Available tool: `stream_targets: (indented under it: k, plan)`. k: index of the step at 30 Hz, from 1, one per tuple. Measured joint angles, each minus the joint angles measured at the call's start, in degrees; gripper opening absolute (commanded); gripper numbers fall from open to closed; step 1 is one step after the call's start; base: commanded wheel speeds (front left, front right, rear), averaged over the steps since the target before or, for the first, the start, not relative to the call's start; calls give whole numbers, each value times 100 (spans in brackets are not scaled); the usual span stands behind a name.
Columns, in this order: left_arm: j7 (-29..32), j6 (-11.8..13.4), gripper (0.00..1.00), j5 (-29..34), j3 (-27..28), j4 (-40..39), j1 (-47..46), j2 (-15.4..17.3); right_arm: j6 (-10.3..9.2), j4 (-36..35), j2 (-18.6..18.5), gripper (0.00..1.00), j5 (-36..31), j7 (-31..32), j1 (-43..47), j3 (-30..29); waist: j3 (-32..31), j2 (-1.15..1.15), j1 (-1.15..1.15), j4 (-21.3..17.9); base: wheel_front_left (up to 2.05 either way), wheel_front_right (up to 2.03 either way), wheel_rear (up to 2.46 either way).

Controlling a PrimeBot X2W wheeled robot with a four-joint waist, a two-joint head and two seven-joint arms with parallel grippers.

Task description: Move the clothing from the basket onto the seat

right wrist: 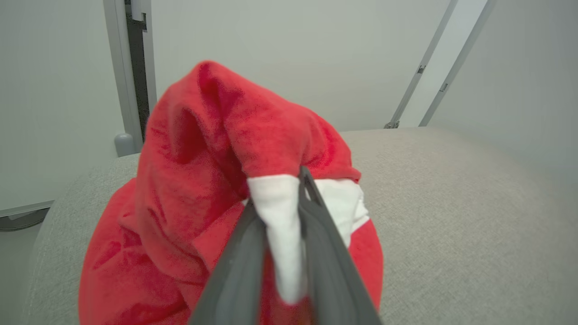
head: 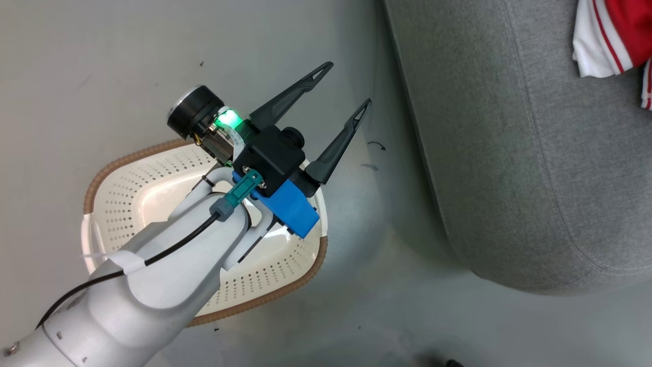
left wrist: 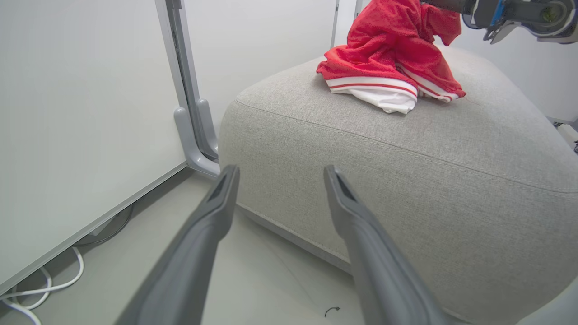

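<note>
Red-and-white clothing [left wrist: 384, 49] heaped on grey seat [left wrist: 406, 180], cream basket [head: 122, 204] standing near.

Head overhead — wrists near seat [left wrist: 406, 171]

The pale grey floor [head: 76, 51] carries the seat [head: 535, 153], a large light grey upholstered cushion with rounded corners. On the seat's top, near one edge, lies the clothing [left wrist: 388, 67], a heap of bright red fabric with white panels and thin red stripes. The basket [head: 119, 204] stands on the floor near the seat, a strip of bare floor between them. A small dark curled mark [head: 377, 146] sits on that strip, close to the seat's side. A white cable [left wrist: 58, 284] lies looped on the floor, well apart from the seat.
</note>
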Motion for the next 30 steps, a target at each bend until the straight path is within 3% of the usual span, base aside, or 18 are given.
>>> stream_targets:
  k: [6, 17, 22, 30]
  plan:
    - [-140, 45, 100, -86, -2, 110, 124, -82, 0, -513, 169, 100, -182, 0, 543, 58, -308, 0, 0, 0, 0, 0, 0]
    - [-344, 237, 100, -310, 254, 309, 739, -279, 0, -2108, 469, 100, -375, 0, 1840, 165, -1159, 0, -1, 107, 0, 0, 0]
    - [-360, 454, 100, -275, 804, 79, 1274, -333, 0, -2721, 681, 100, -216, 0, 2411, 481, -1641, 0, -1, 246, 0, 0, 0]
    - [-363, 457, 100, 138, 1935, -420, 2252, -394, 0, -3184, 985, 100, -80, 0, 3054, 1025, -2242, 0, -1, 656, 0, 0, 0]
